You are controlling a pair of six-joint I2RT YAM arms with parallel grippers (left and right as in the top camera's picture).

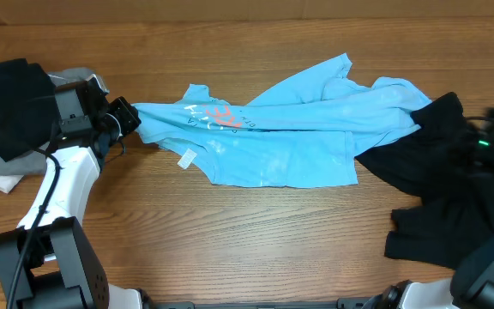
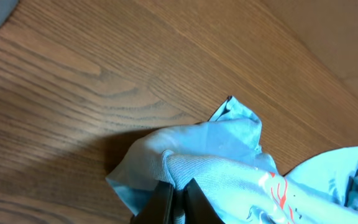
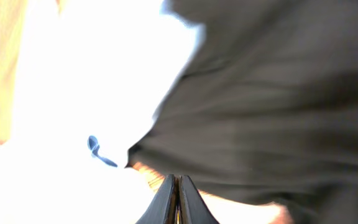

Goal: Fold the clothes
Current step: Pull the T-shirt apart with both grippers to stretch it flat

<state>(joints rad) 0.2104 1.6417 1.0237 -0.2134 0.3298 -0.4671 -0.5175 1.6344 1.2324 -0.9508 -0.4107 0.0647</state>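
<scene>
black garment [image 3: 278,93] is blurred, white patch [image 3: 73,81] beside it overexposed

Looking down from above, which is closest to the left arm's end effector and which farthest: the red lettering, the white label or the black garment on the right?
From the left end effector:
1. white label, close by, on the light blue T-shirt's lower edge.
2. red lettering, slightly farther along the shirt.
3. black garment, far off on the right side.
</scene>
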